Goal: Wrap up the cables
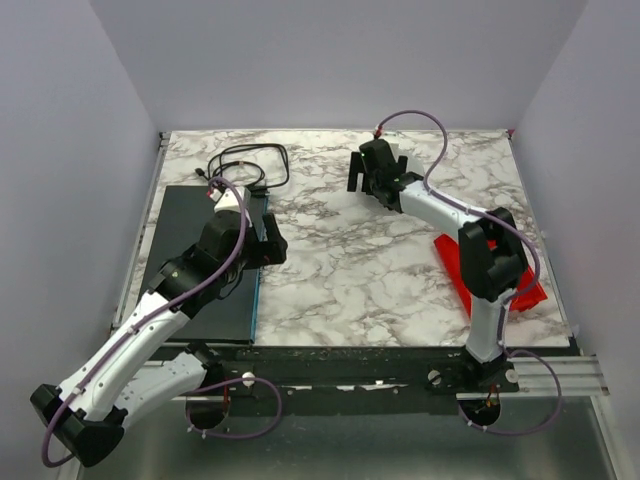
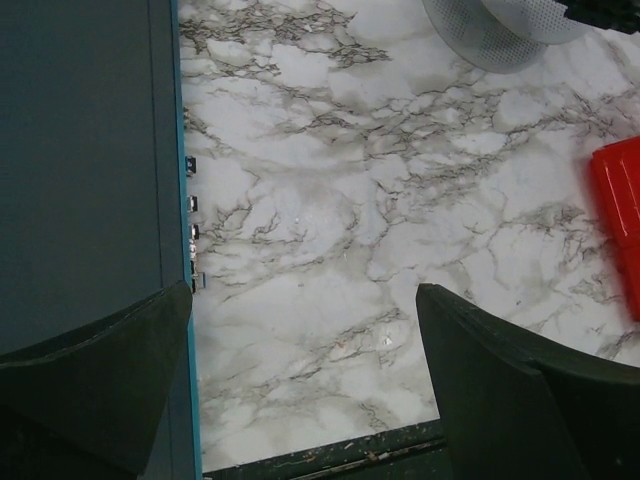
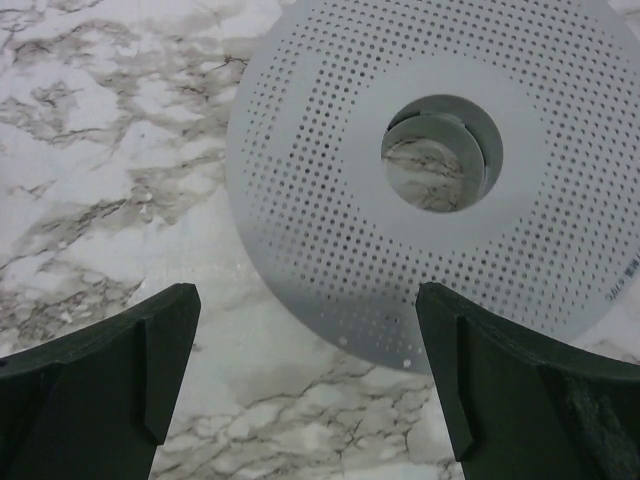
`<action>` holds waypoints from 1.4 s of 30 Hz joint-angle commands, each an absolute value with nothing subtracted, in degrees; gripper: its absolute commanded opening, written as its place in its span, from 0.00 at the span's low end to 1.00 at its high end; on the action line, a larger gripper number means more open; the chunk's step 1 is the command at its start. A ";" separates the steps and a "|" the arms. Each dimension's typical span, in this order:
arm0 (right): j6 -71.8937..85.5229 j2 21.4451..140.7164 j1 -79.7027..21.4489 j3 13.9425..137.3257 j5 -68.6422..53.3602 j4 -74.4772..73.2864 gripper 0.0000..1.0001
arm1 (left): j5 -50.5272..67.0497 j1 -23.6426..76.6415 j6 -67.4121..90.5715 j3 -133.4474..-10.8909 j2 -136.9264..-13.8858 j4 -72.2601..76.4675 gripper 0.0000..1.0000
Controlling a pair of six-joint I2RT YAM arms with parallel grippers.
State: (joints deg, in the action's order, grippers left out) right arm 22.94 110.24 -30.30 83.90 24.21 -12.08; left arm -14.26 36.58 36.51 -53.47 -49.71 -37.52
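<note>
No thin pale yellow-tan wire shows in any view. My left gripper [image 1: 272,240] is open and empty, high over the marble beside the right edge of a dark flat slab [image 1: 195,260]; in the left wrist view [image 2: 305,295] its left finger [image 2: 120,380] overlaps the slab's teal edge [image 2: 185,230]. My right gripper [image 1: 368,183] is open and empty at the back of the table. In the right wrist view [image 3: 307,295] it hovers just short of a white perforated disc with a centre hole [image 3: 330,180], which also shows in the left wrist view [image 2: 490,30].
A thicker black looped cord [image 1: 248,163] lies at the back left, behind the slab. A red flat object [image 1: 490,275] lies at the right under the right arm and shows in the left wrist view [image 2: 620,220]. Small ports [image 2: 192,215] line the slab's side.
</note>
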 commanded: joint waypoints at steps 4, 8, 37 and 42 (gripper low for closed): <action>15.17 121.01 -29.00 95.01 25.54 -11.91 1.00 | -12.38 35.26 36.29 -52.58 -44.03 -41.88 0.99; 11.73 124.53 -28.98 98.38 26.04 -12.66 1.00 | -12.13 34.98 36.43 -51.48 -41.92 -42.78 0.99; 14.01 129.19 -26.27 104.84 12.21 -22.84 0.82 | -10.63 34.54 37.47 -48.72 -40.11 -44.09 0.99; 19.40 123.80 -26.27 102.85 5.08 -24.02 0.47 | -9.32 34.28 38.87 -48.20 -42.27 -42.10 0.99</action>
